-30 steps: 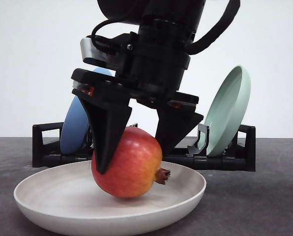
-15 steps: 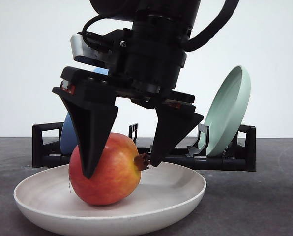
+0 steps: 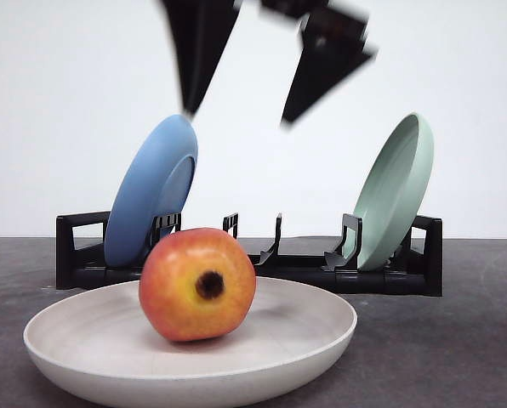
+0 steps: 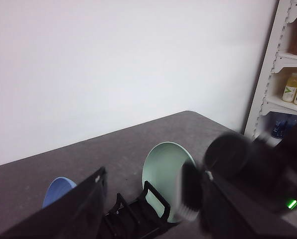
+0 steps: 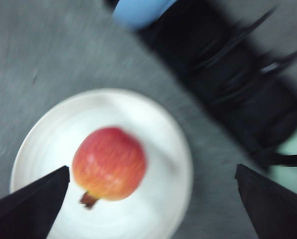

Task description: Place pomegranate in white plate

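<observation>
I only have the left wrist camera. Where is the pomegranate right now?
Observer: The pomegranate sits in the white plate, in front of the rack.
Child: Is a gripper holding it?
Observer: No. The right gripper hangs open above it, apart from it.
Child: Which way does its little crown point?
Observer: In the front view, its dark crown faces the camera.

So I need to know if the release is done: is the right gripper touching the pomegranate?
Apart. In the front view the right gripper hangs open well above the pomegranate, bare wall between them; the fruit rests in the white plate.
</observation>
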Robot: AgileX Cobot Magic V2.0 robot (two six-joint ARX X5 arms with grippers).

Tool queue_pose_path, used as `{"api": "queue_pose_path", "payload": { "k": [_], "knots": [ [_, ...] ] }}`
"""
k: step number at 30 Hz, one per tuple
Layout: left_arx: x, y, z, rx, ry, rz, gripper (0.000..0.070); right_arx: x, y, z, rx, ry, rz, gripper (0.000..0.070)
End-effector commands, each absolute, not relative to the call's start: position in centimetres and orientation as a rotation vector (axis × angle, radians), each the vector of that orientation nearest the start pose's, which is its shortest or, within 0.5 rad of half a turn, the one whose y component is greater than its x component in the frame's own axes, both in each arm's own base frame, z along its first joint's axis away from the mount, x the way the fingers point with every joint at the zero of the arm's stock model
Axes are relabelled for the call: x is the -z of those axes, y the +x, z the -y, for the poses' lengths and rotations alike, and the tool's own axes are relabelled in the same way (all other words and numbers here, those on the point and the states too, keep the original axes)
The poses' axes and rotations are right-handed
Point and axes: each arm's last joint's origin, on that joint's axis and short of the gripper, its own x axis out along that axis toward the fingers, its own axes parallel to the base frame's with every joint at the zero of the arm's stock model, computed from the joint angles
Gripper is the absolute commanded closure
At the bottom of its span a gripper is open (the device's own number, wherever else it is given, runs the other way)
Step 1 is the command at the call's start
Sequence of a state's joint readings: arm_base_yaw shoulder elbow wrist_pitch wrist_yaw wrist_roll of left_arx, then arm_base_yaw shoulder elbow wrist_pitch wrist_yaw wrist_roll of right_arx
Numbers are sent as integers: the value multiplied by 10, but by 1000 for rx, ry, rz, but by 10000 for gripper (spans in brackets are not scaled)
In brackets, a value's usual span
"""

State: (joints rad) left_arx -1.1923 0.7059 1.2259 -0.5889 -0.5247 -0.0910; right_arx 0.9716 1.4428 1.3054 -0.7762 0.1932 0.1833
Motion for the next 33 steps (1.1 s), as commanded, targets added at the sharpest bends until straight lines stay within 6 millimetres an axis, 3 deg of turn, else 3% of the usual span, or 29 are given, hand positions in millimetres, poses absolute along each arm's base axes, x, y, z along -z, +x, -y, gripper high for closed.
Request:
{"api": "queue_pose_path", "payload": {
  "k": [1,9,18,21,25,30,33],
  "knots": [
    [-446,47,82,672,-42,-65,340,-334,168,-234,-624,-361,-767,0],
    [-445,47,82,671,-32,-73,340,-390,141,-158,-503,-264,-620,0],
    [-440,48,81,642,12,-108,340,-418,93,-85,-443,-164,-509,0],
    [-439,48,81,638,21,-119,340,-414,78,-70,-467,-121,-501,0],
    [-436,47,80,636,37,-141,340,-392,64,-60,-550,-67,-541,0],
    [-432,47,80,632,44,-178,340,-362,58,-57,-606,-58,-610,1],
    [-430,47,79,629,43,-202,340,-358,58,-57,-612,-60,-620,1]
  ]
}}
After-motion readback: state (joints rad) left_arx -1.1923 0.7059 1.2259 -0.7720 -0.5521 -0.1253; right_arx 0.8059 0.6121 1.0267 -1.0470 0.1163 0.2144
